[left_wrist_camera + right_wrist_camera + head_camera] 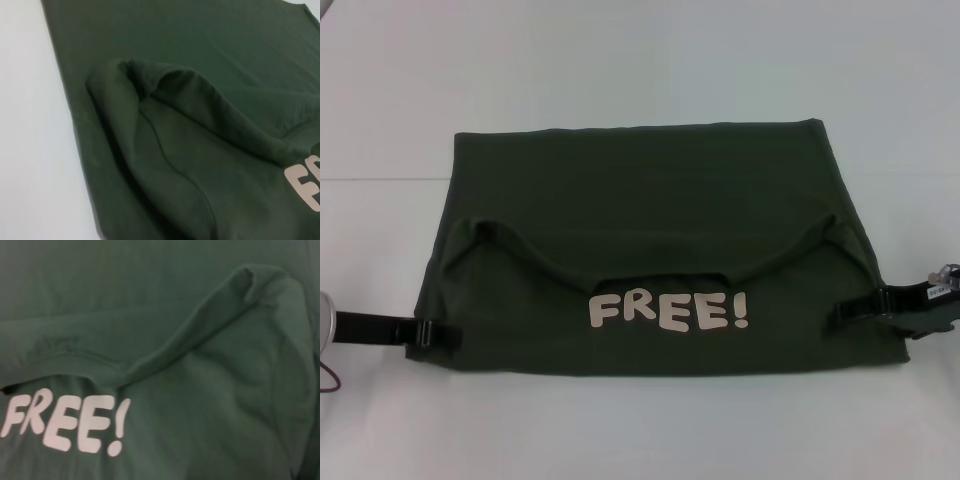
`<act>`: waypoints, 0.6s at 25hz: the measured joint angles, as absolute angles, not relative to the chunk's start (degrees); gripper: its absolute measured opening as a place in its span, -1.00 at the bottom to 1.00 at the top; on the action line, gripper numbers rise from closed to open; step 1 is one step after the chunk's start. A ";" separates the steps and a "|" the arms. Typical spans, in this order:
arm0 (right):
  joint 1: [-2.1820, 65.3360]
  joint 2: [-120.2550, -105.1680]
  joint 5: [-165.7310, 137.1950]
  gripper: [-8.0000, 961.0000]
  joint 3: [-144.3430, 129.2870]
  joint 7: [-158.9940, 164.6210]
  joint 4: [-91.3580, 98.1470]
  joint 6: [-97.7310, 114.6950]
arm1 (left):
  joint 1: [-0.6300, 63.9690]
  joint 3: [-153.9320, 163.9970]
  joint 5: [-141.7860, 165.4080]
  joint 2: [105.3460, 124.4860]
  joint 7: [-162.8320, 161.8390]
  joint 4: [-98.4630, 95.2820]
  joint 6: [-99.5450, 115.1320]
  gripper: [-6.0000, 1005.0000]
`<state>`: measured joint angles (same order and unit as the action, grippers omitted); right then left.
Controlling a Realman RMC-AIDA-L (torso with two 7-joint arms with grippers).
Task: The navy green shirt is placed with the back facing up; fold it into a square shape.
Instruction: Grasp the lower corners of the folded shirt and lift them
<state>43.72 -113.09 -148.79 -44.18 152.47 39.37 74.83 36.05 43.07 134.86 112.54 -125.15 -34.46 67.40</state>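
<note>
- Presently, item one: the navy green shirt [650, 250] lay across the middle of the head view on a white tabletop [640, 60], already folded into a wide block, its far edge straight, both sleeves turned in over the body.
- Print: a pale "FREE!" lettering [670, 312] showed on the near folded layer, lower centre of the frame; the shirt was not plain.
- Left tool [438, 334]: at the shirt's lower left edge, black tips touching the cloth; whether they pinched the hem could not be told.
- Right tool [855, 310]: at the lower right edge, likewise touching fabric; its opening could not be told.
- Handling, judged: soft, light, limp cloth, prone to sagging and dragging; layers might slip apart.
- Hold, judged: best taken at the two near corners, through all layers, and lifted together.
</note>
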 joint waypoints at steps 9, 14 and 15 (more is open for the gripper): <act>43.42 -113.73 -148.94 0.92 -44.38 152.19 38.98 74.02 | 36.12 43.07 134.83 112.58 -125.11 -34.45 67.32 -0.91; 43.07 -113.49 -148.97 0.92 -44.39 152.07 38.86 74.03 | 36.12 43.07 134.76 112.60 -124.76 -34.45 67.32 -0.91; 43.05 -113.48 -148.98 0.92 -44.39 152.00 38.85 74.03 | 36.12 43.07 134.74 112.65 -124.68 -34.45 67.31 -0.91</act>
